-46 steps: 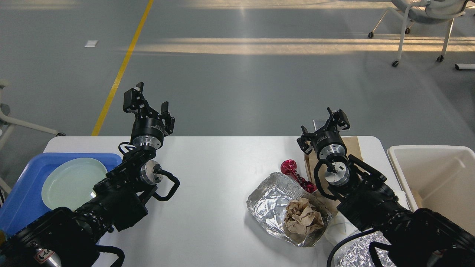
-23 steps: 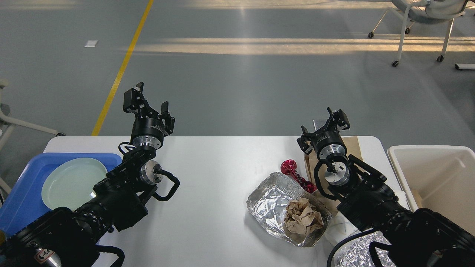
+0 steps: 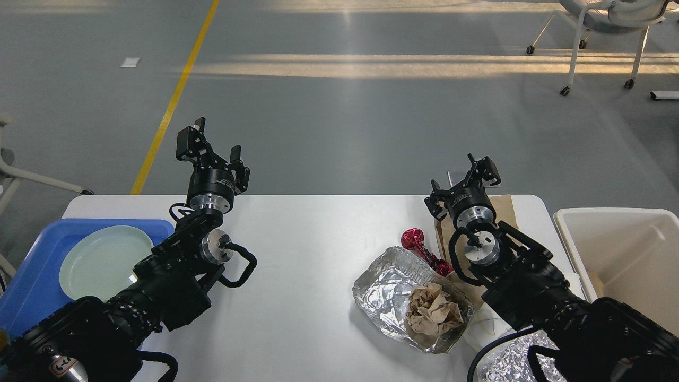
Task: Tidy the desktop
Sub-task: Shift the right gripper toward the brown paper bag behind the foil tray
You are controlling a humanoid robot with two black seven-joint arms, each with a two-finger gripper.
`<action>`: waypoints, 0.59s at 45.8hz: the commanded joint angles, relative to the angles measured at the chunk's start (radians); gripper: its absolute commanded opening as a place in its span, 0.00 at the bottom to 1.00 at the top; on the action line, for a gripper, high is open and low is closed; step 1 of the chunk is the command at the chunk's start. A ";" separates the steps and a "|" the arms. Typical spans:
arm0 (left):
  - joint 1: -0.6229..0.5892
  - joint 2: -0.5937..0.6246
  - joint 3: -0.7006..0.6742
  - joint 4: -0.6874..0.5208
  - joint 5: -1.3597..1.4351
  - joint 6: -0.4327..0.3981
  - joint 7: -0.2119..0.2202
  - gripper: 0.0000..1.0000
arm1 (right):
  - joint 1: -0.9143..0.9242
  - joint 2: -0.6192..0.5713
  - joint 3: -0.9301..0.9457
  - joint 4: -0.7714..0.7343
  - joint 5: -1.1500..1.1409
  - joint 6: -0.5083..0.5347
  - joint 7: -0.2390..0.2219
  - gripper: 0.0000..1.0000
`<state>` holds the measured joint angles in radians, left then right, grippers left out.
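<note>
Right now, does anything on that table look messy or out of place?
Yes. On the desktop's right side sits a crumpled foil tray holding a wadded brown paper, with a shiny red wrapper lying loose beside it.

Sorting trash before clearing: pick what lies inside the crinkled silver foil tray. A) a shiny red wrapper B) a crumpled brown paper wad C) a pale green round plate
B: the crumpled brown paper wad sits inside the crinkled silver foil tray, at its near-right end.

white desktop (image 3: 307, 249), blue tray (image 3: 32, 276), pale green plate (image 3: 101, 260)
</note>
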<state>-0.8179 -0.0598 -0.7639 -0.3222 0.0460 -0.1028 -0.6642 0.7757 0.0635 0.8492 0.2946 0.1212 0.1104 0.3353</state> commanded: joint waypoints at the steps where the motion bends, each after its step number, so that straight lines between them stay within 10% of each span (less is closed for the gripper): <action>1: 0.000 0.000 0.000 0.000 0.000 0.000 0.000 0.99 | 0.005 0.006 0.001 -0.002 0.000 -0.003 -0.004 1.00; 27: 0.000 0.000 0.000 0.000 0.000 0.000 0.000 0.99 | 0.024 -0.007 0.002 0.012 0.002 0.000 -0.027 1.00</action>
<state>-0.8179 -0.0598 -0.7639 -0.3222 0.0460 -0.1028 -0.6642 0.8001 0.0615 0.8505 0.3071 0.1227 0.1106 0.3085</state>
